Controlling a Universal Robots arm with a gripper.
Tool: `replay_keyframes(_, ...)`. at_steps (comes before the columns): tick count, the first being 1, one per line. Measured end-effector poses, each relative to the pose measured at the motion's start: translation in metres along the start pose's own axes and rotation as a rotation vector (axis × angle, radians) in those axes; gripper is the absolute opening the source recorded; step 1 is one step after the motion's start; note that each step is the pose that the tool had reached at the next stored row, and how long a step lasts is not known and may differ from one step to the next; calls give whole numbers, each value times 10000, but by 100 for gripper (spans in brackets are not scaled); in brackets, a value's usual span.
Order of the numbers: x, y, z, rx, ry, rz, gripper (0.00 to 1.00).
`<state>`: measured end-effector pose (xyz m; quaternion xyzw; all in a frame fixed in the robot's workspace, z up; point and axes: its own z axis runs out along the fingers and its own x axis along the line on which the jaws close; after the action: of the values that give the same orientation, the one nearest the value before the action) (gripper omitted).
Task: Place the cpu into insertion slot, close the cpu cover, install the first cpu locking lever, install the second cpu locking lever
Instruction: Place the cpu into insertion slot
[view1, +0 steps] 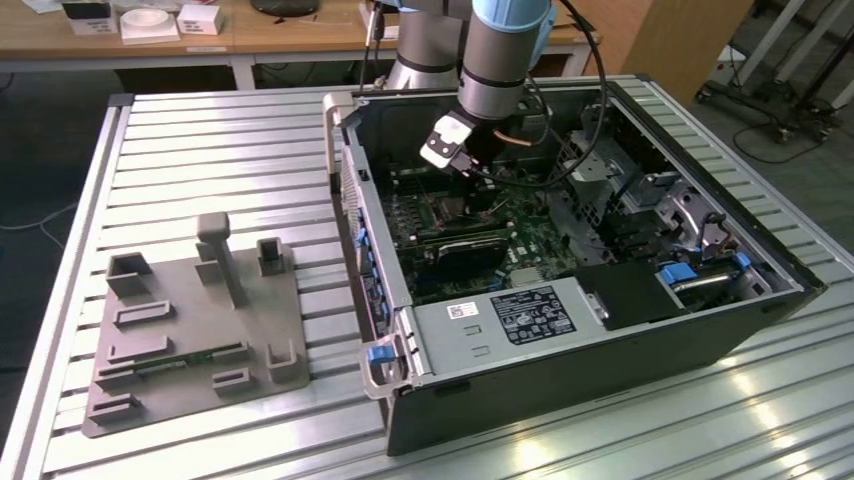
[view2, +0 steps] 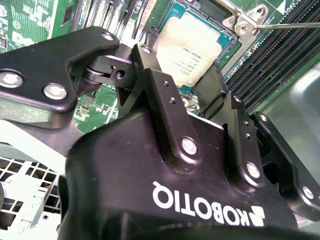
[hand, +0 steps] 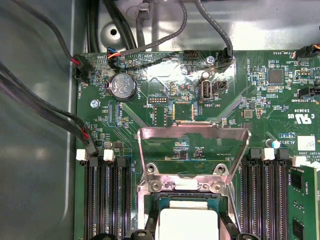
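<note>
**Gripper** (view1: 450, 150): inside the case (view1: 601, 390), directly above the slot (hand: 186, 199). In the second wrist view the fingers (view2: 150, 75) are part open, about as wide as the chip. One is against each side of the cpu, and they still hold it in the slot.

**Cpu** (hand: 187, 225): lies in the slot, flat, with its metal top facing up at the gripper. It is square, so it has no real long axis. Its edges run parallel to the slot's rim. It appears fully seated, though its lower part is cut off in the first wrist view.

**Cover** (hand: 192, 132): hinged at one edge of the slot. It stands raised and leans back away from the cpu, open side toward the gripper. Its longer run follows the hinge edge.

**Lever** (view2: 295, 24): a thin rod beside the slot, pointing away over the memory slots (hand: 102, 200). By its look it is unlatched.

**Step in hand**: placing seems done, or is at the point of release. The cover is not yet closed and neither lever is installed.

**Requirement for closing the cover (judgement)**:
- Once clear of the cpu, bring the fingers closer together.
- Make contact on the cover's free top bar.
- Push in a swing about the hinge, down toward the slot.
- Do not nudge the loose cpu.
</note>
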<state>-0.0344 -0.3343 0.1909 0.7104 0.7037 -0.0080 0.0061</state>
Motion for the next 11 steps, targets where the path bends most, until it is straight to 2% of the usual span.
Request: replay_keyframes(11,0,0,1,0,0,0,54)
